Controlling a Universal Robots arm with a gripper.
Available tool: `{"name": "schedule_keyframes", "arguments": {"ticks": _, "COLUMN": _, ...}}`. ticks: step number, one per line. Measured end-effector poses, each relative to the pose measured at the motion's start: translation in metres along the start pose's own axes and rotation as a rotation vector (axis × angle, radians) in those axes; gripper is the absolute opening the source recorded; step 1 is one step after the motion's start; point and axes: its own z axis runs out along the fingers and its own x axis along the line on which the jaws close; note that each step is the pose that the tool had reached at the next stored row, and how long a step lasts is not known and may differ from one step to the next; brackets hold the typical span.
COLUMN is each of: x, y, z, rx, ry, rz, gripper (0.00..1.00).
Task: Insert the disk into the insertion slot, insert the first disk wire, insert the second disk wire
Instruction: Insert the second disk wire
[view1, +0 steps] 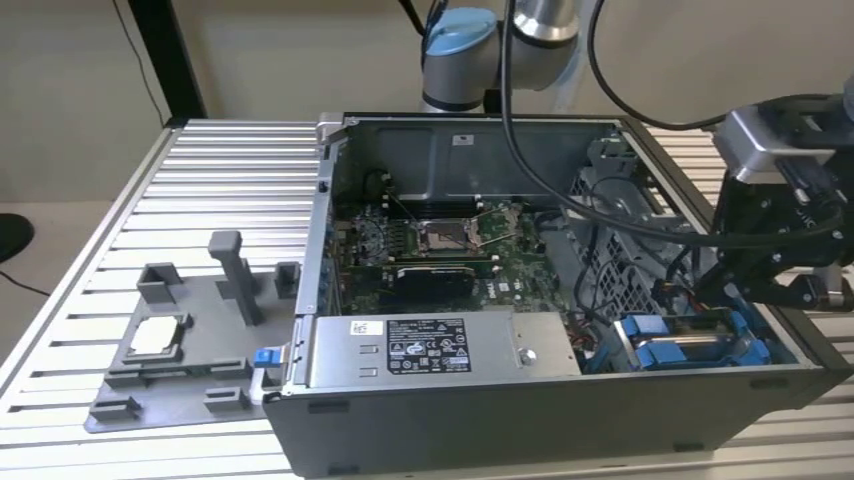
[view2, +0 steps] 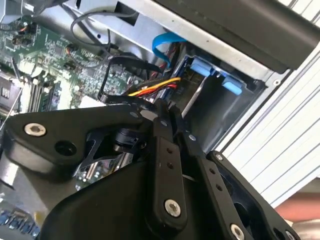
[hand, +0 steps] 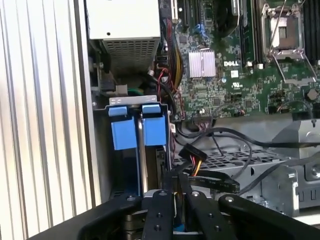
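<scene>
I am watching the computer case (view1: 534, 420) lying open on the ribbed tabletop (view1: 200, 190). The arm is reaching into the case's near corner at the exterior view's right. The gripper (hand: 175, 181) is sitting just inside the case at that corner. Its two black fingers (hand: 161, 210) are drawn together at the tips, and I cannot tell whether anything is pinched between them.

The disk (hand: 152, 134) is sitting in the insertion slot (hand: 131, 101) in that same corner of the case. Its blue bracket is showing under the slot's grey metal lip, with a second blue bracket (hand: 122, 135) just beside it.

In both wrist views a black connector (hand: 192, 154) with yellow and red wires is lying close to the gripper's tips, next to the disk. I cannot tell whether it is plugged into the disk. A flat blue cable (view2: 162, 45) is curling against the case wall near the slot.

Deeper inside the case the green motherboard (hand: 225, 75) is lying flat. The long grey box (view1: 427, 345) with the label is running along the case's near wall.

Outside the case, at the exterior view's left, the grey fixture tray (view1: 187, 405) is resting on the tabletop. The small silver processor chip (view1: 156, 335) is sitting in it.
</scene>
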Motion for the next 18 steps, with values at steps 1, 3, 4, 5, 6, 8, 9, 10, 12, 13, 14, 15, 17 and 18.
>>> {"name": "schedule_keyframes", "arguments": {"ticks": 1, "x": 0.0004, "y": 0.0017, "z": 0.0, "rx": 0.0153, "ry": 0.0008, "rz": -0.002, "gripper": 0.0}}
{"name": "schedule_keyframes", "arguments": {"ticks": 3, "x": 0.0016, "y": 0.006, "z": 0.0003, "rx": 0.0419, "ry": -0.0007, "rz": -0.005, "gripper": 0.0}}
{"name": "schedule_keyframes", "arguments": {"ticks": 4, "x": 0.0022, "y": 0.0091, "z": 0.0007, "rx": 0.0507, "ry": -0.0016, "rz": -0.007, "gripper": 0.0}}
{"name": "schedule_keyframes", "arguments": {"ticks": 5, "x": 0.0026, "y": 0.0127, "z": 0.0009, "rx": 0.0563, "ry": -0.0019, "rz": -0.007, "gripper": 0.0}}
{"name": "schedule_keyframes", "arguments": {"ticks": 6, "x": 0.0031, "y": 0.0154, "z": 0.001, "rx": 0.059, "ry": -0.0023, "rz": -0.007, "gripper": 0.0}}
{"name": "schedule_keyframes", "arguments": {"ticks": 8, "x": 0.0035, "y": 0.0173, "z": 0.0011, "rx": 0.0606, "ry": -0.0024, "rz": -0.008, "gripper": 0.0}}
{"name": "schedule_keyframes", "arguments": {"ticks": 9, "x": 0.0035, "y": 0.0173, "z": 0.0011, "rx": 0.0606, "ry": -0.0024, "rz": -0.008, "gripper": 0.0}}
{"name": "schedule_keyframes", "arguments": {"ticks": 10, "x": 0.0035, "y": 0.0173, "z": 0.0011, "rx": 0.0607, "ry": -0.0024, "rz": -0.008, "gripper": 0.0}}
{"name": "schedule_keyframes", "arguments": {"ticks": 12, "x": 0.0034, "y": 0.0173, "z": 0.001, "rx": 0.0607, "ry": -0.0023, "rz": -0.008, "gripper": 0.0}}
{"name": "schedule_keyframes", "arguments": {"ticks": 13, "x": 0.0034, "y": 0.0173, "z": 0.0012, "rx": 0.0607, "ry": -0.0022, "rz": -0.008, "gripper": 0.0}}
{"name": "schedule_keyframes", "arguments": {"ticks": 14, "x": 0.0035, "y": 0.0173, "z": 0.0019, "rx": 0.0611, "ry": -0.0023, "rz": -0.008, "gripper": 0.0}}
{"name": "schedule_keyframes", "arguments": {"ticks": 15, "x": 0.0036, "y": 0.0174, "z": 0.0028, "rx": 0.0616, "ry": -0.0023, "rz": -0.008, "gripper": 0.0}}
{"name": "schedule_keyframes", "arguments": {"ticks": 17, "x": 0.004, "y": 0.0176, "z": 0.0051, "rx": 0.0631, "ry": -0.0025, "rz": -0.008, "gripper": 0.0}}
{"name": "schedule_keyframes", "arguments": {"ticks": 18, "x": 0.0041, "y": 0.0178, "z": 0.0061, "rx": 0.0643, "ry": -0.0025, "rz": -0.008, "gripper": 0.0}}
